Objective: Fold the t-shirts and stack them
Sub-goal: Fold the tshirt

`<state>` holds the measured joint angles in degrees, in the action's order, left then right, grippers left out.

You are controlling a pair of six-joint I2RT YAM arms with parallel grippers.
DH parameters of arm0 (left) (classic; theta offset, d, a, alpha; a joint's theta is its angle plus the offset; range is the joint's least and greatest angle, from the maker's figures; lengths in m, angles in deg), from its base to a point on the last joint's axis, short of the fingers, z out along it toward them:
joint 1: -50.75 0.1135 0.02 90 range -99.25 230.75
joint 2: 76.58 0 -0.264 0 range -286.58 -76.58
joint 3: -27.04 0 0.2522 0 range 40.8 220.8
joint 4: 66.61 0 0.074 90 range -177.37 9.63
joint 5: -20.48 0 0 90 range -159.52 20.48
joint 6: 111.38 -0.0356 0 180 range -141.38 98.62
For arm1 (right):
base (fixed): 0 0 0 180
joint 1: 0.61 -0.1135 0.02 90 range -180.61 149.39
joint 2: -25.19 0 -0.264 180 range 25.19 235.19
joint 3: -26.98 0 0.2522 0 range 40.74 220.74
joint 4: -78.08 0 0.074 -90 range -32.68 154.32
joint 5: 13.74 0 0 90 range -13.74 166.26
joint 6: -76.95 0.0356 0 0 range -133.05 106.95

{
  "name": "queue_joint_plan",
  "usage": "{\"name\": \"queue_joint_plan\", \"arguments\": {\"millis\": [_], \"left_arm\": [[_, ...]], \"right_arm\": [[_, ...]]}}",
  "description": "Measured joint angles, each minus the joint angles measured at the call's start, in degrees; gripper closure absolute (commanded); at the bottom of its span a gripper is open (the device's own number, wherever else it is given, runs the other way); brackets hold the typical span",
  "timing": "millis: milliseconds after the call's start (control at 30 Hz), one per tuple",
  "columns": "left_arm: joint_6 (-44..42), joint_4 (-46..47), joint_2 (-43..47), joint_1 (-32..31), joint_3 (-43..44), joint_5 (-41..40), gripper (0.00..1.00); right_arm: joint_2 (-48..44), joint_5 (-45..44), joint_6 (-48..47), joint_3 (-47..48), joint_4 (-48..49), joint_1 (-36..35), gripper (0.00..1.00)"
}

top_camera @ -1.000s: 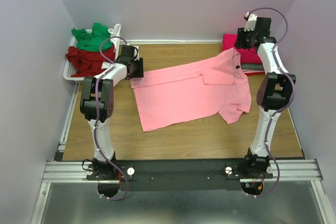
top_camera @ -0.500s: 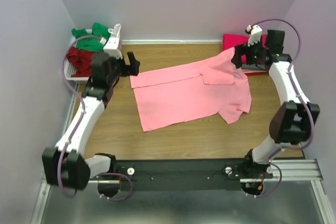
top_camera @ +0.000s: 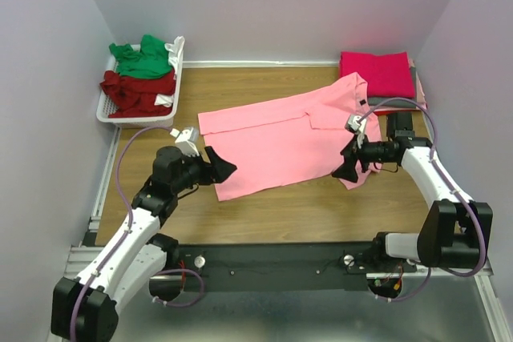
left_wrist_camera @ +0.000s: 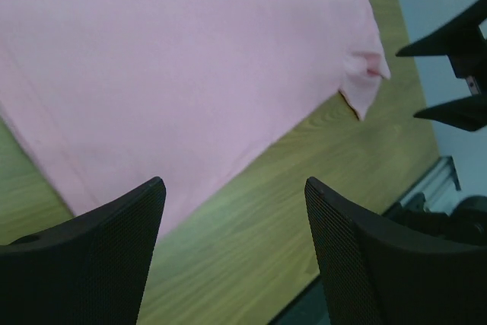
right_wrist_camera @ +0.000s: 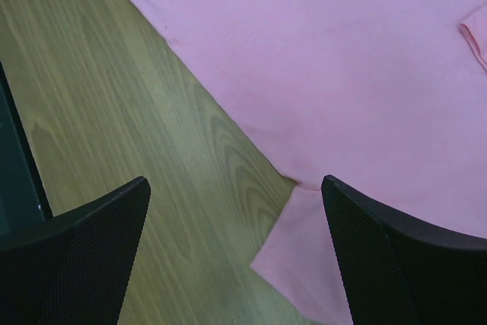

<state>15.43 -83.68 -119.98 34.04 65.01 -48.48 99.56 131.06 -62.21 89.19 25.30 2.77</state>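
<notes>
Jaws of the left tool (top_camera: 220,167) stand spread wide with nothing between them. It hangs low over the near left corner of the pink t-shirt (top_camera: 280,138), where the hem meets bare wood. The right tool (top_camera: 345,167) is likewise spread and holds nothing. It sits at the near right of the same shirt, above the spot where the short sleeve joins the side edge. The two tools point toward each other across the cloth.

The pink t-shirt lies partly folded across the middle of the bench (top_camera: 280,206), collar toward the far right. At the far left stands a white basket (top_camera: 107,112) holding a green t-shirt (top_camera: 144,58) and a dark red t-shirt (top_camera: 136,90) in loose heaps. A magenta t-shirt (top_camera: 377,72) lies folded in the far right corner.
</notes>
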Motion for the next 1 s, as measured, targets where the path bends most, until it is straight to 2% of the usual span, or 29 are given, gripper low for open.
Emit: {"name": "queue_joint_plan", "arguments": {"millis": [200, 333, 533, 800, 1000], "left_arm": [[4.59, -0.7, -3.85, -7.91, 0.17, -2.95, 0.18], [6.29, -2.36, -3.3, -11.1, 0.09, -5.92, 0.19], [6.21, -1.9, 1.25, -11.54, 0.09, -7.23, 0.2], [4.26, -1.99, 1.36, -11.54, 0.59, -7.39, 0.2], [0.22, -5.75, 2.97, -11.54, 6.71, -10.27, 0.2]], "right_arm": [[0.2, -0.72, -0.28, -0.17, 0.02, 0.0, 0.0], [0.74, -4.07, 0.98, -0.07, 0.0, 0.0, 0.07], [1.07, -14.03, 1.73, 0.28, -1.99, -0.2, 0.19], [1.07, -27.58, 1.29, 0.11, -6.54, -5.01, 0.29], [1.79, -35.69, 4.07, -0.61, -6.1, -9.03, 0.33]]}}
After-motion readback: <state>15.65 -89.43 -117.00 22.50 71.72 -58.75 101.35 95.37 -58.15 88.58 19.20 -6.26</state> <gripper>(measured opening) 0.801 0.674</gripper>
